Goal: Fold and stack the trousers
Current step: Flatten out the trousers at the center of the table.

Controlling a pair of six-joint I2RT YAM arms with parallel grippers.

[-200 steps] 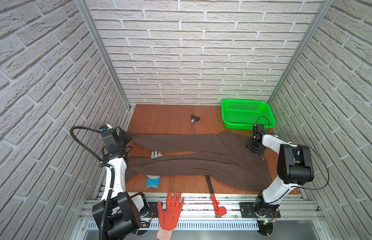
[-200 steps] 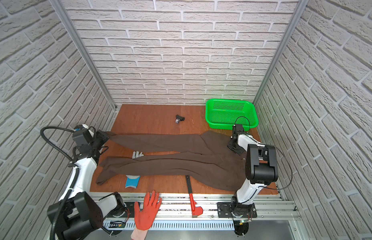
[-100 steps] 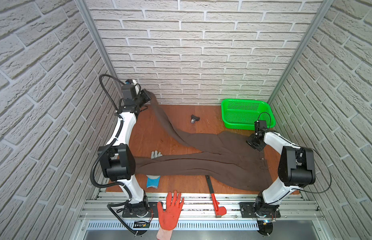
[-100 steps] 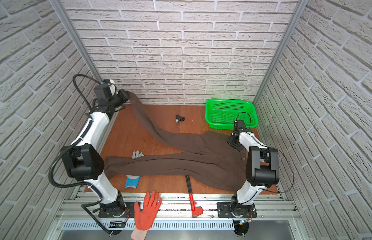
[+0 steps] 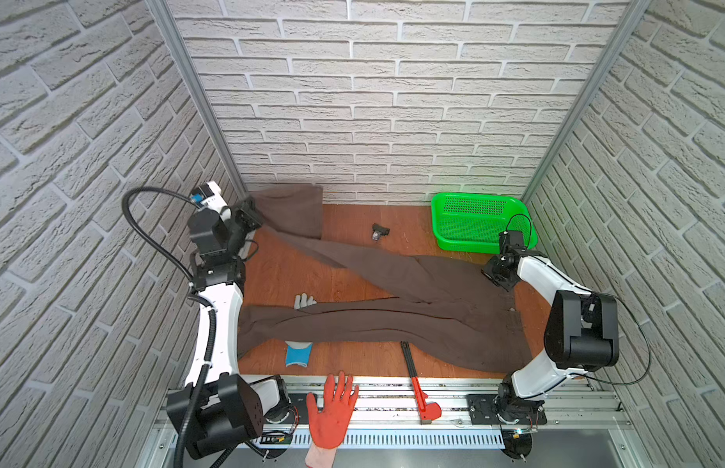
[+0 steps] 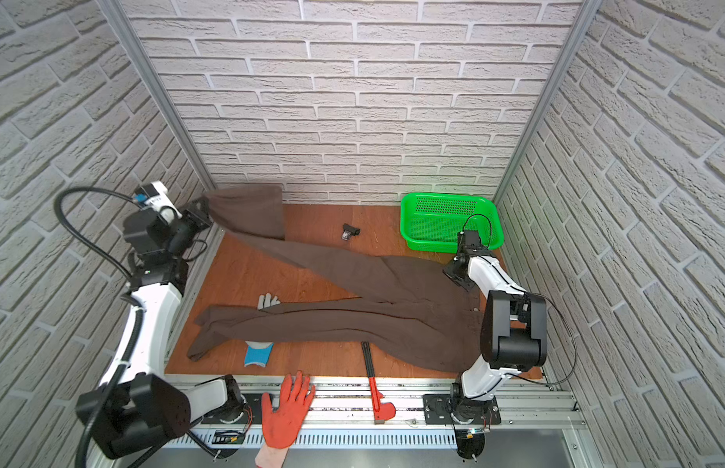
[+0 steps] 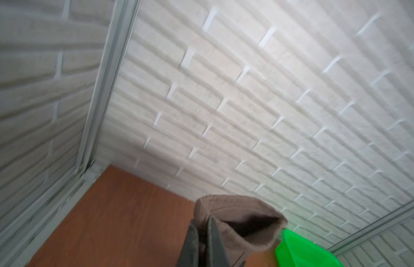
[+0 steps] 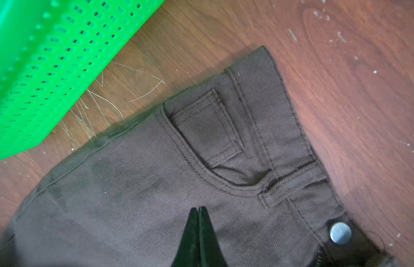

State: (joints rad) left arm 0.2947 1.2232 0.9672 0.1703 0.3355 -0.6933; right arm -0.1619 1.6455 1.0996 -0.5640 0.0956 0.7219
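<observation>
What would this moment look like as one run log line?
left tool: shut on trousers leg end, held up off table | right tool: shut, tips over waist | other leg: flat on table

Right gripper (image 8: 198, 210): jaws pressed together, tips over waist cloth of trousers (image 8: 132, 185). Clock read from tips, pointing twelve: coin pocket (image 8: 206, 129) at twelve, metal button (image 8: 340, 233) at three, green basket (image 8: 39, 69) at ten, apart from trousers. Scratched wooden table (image 8: 340, 92) beneath.

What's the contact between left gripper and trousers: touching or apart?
Touching. In the left wrist view the left gripper is shut on the trousers, hem cloth pinched between its dark fingers.
</observation>
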